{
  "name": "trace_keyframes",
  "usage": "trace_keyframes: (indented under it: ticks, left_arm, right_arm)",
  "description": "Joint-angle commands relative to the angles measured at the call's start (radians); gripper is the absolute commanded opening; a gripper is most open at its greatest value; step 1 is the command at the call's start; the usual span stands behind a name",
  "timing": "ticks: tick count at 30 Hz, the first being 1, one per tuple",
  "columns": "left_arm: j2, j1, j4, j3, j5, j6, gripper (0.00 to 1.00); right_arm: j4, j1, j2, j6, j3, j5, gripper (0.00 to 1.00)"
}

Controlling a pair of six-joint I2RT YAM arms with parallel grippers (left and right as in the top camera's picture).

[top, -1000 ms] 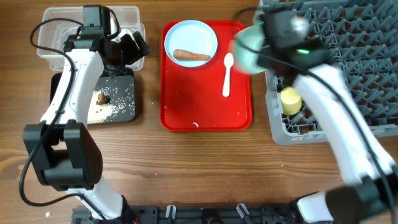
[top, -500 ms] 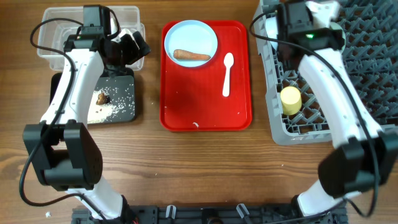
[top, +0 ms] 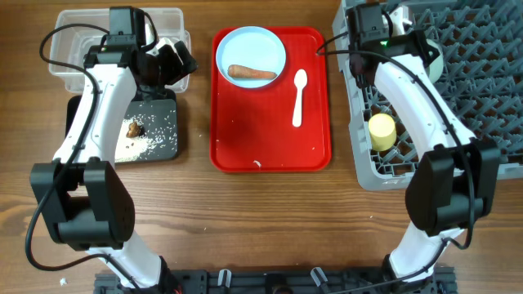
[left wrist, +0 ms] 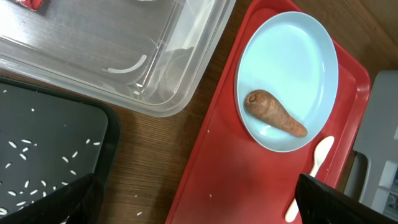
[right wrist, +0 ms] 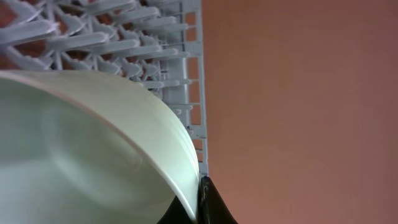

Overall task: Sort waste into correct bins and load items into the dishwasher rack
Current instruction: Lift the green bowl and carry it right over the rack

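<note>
— Status, right gripper (top: 413, 39)?
— Clamped on the small pale green bowl (right wrist: 93, 155) by its rim, over the dishwasher rack (top: 482, 90), at its corner.
— And the left gripper (top: 170, 65)?
— Fingers (left wrist: 62, 202) spread, empty, above the clear tub (left wrist: 93, 56). Carrot piece (left wrist: 273, 113) lies on the plate (left wrist: 298, 56); spoon (top: 298, 96) beside it on the red tray (top: 270, 139).

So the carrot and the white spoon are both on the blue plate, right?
Only the carrot piece is on the light blue plate; the white spoon lies on the red tray beside it, as the overhead view shows.
</note>
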State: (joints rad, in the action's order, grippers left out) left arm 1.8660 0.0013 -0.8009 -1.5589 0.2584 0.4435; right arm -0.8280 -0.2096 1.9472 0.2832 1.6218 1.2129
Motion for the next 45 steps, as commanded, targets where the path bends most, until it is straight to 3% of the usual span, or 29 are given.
trace_keyframes:
  ticks: [1, 45]
  left_arm:
    - [-0.020, 0.003, 0.003, -0.006, -0.006, -0.001, 1.00]
    - [-0.020, 0.003, 0.003, -0.006, -0.006, -0.001, 1.00]
  right_arm:
    - [0.004, -0.020, 0.030, 0.031, -0.001, -0.010, 0.04]
    - [-0.074, -0.023, 0.032, -0.021, -0.001, -0.091, 0.04]
